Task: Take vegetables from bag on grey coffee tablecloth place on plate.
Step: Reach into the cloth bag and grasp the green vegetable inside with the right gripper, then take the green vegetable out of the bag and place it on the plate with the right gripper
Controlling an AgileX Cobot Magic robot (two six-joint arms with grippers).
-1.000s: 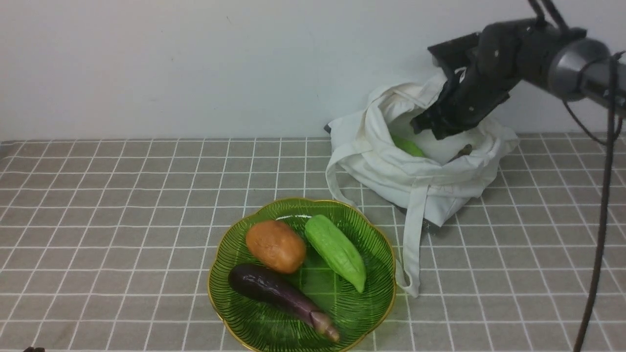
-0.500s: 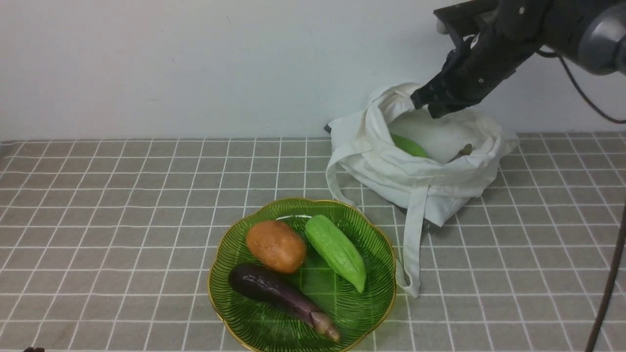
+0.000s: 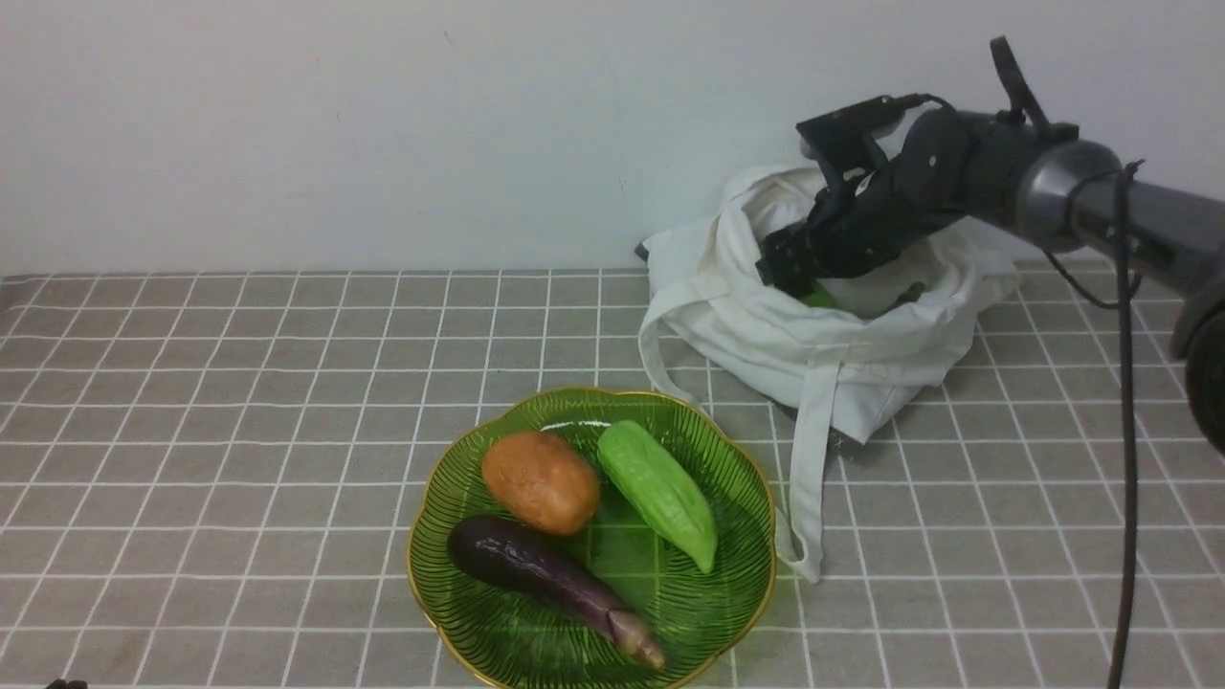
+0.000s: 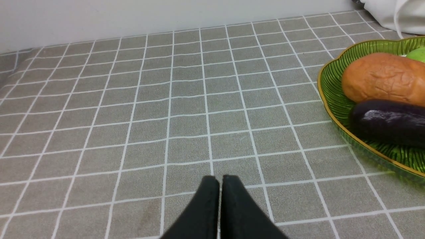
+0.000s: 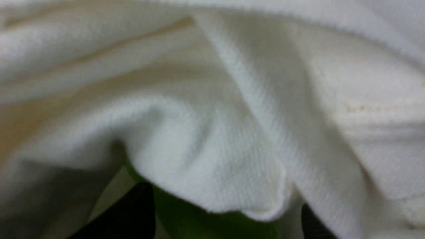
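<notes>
One of two things left, a light green gourd (image 5: pixel 192 225), lies inside the bag (image 3: pixel 823 354) at the far right of the tablecloth (image 3: pixel 239 402). The right gripper (image 3: pixel 787 273) is reaching down into the bag's mouth. In the right wrist view its dark fingers (image 5: pixel 132 212) stand apart on either side of the gourd and do not appear to have closed on it.

The gourd looks light, stiff and smooth-skinned, with shallow ridges. It tapers, so a grip across the thicker middle should hold better than one near the narrow end, where it could slip out.

The cloth is the main nuisance. A soft fold of the bag droops over the gourd between the fingers and could get pinched along with it. Then the limp bag might lift or drag too.

A long strap (image 3: pixel 809 459) trails towards the near side and ends just beside the plate (image 3: pixel 737 459), which sits near centre. The plate holds a potato (image 3: pixel 541 481), another gourd (image 3: pixel 658 493) and an eggplant (image 3: pixel 536 569). The only free space is a narrow strip along its near right.

The left gripper (image 4: pixel 219 179) hovers low over bare cloth to the left, fingers together and holding nothing.
</notes>
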